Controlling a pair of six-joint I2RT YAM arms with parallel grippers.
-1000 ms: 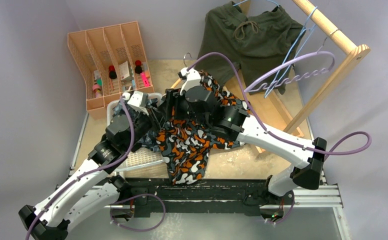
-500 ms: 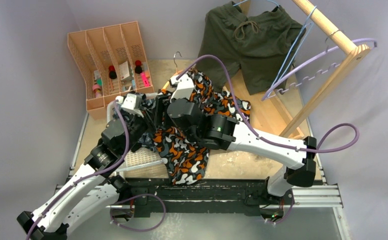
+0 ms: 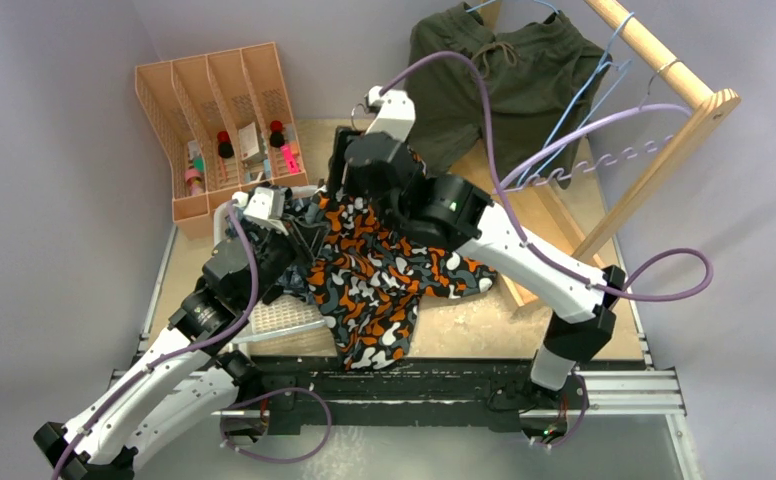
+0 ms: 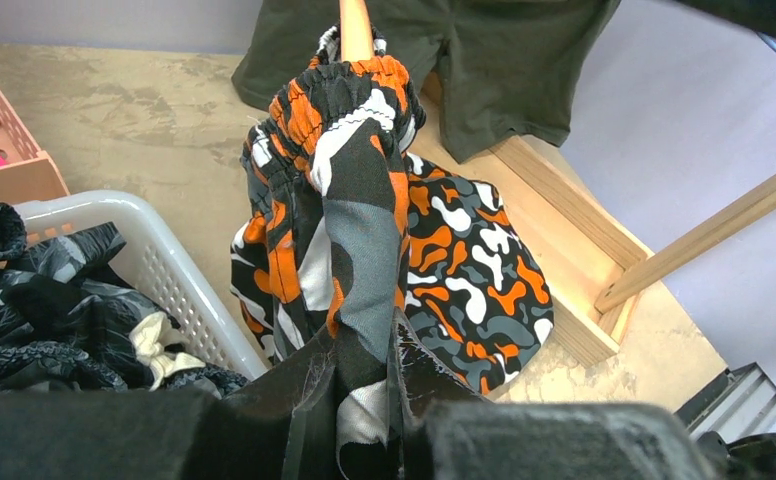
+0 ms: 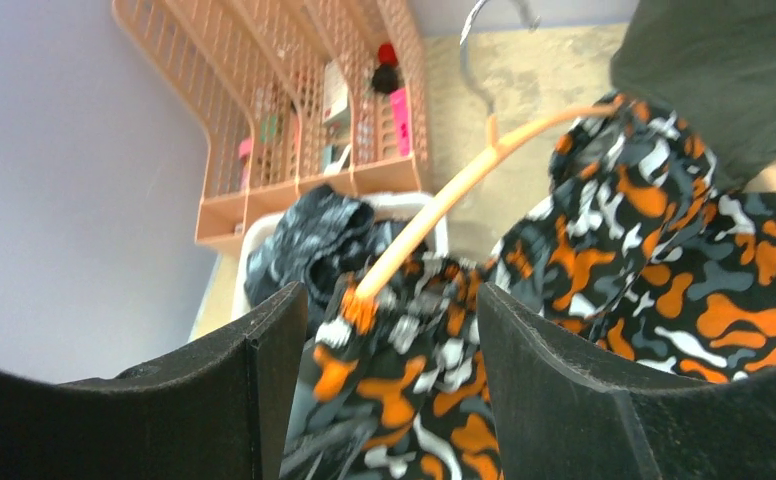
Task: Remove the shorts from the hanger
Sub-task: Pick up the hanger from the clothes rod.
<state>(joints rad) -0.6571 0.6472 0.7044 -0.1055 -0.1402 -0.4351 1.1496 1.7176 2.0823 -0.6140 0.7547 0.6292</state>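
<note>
The orange-black-white camouflage shorts [image 3: 374,285] drape from mid-table over the front edge, their waistband still bunched round one end of an orange hanger [image 5: 454,190]. My left gripper [image 4: 389,370] is shut on a fold of these shorts [image 4: 359,200], just below the waistband and beside the basket. The hanger's arm [image 4: 356,30] pokes out above the gathered elastic. My right gripper [image 5: 389,300] hangs open over the shorts [image 5: 664,240] and the hanger, touching neither. From above, the right gripper [image 3: 349,185] is behind the left gripper [image 3: 304,235].
Olive green shorts [image 3: 494,70] hang on the wooden rack [image 3: 654,60] at the back right, with empty blue hangers [image 3: 584,90] beside them. A white basket [image 4: 164,260] at the left holds dark camouflage shorts [image 4: 34,300]. A peach desk organizer [image 3: 214,120] stands at the back left.
The right arm swung from over the shorts toward the back of the table, its jaws staying open. The shorts still spread about as far right. The left gripper kept its hold and barely moved.
</note>
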